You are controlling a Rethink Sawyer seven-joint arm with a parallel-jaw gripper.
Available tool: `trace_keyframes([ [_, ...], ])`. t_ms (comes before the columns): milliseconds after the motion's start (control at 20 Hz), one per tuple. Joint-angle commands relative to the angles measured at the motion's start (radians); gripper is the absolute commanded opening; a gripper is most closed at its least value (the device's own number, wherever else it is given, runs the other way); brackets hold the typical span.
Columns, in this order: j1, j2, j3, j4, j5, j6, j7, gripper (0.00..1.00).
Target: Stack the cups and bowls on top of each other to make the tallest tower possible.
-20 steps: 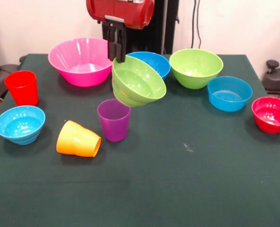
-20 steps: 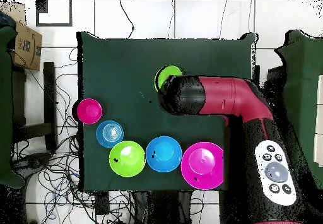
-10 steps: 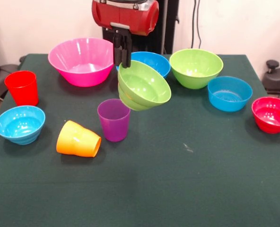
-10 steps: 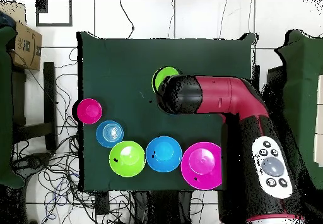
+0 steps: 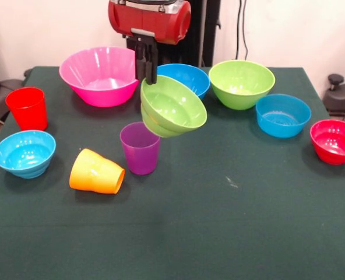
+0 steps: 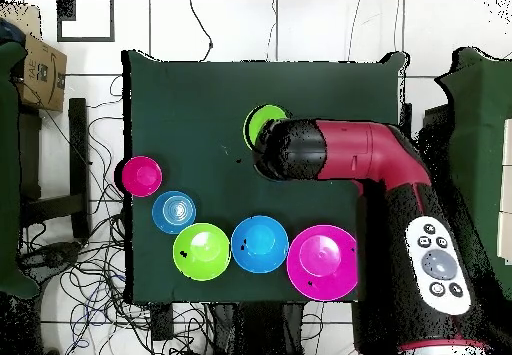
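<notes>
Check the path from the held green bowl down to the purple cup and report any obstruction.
Nothing visible blocks it. The tool grips the small lime green plastic bowl by its rim, tilted, in the air just above and right of the upright purple plastic cup. The orange plastic cup lies aside.

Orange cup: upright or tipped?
Tipped. The orange cup lies on its side on the table, its mouth facing away from the purple cup.

One camera faces the table [image 5: 248, 233] from across it, another looks straight down; both share its top
</notes>
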Motion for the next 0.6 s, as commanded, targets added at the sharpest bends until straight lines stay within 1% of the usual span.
trace_keyframes([
  [50,-0.028,0.039,0.076,0.025,-0.069,0.069,-0.249,0.00],
  [300,-0.039,0.035,0.090,0.022,-0.072,0.084,-0.253,0.00],
  [600,-0.031,0.053,0.092,0.029,-0.091,0.054,-0.221,0.00],
])
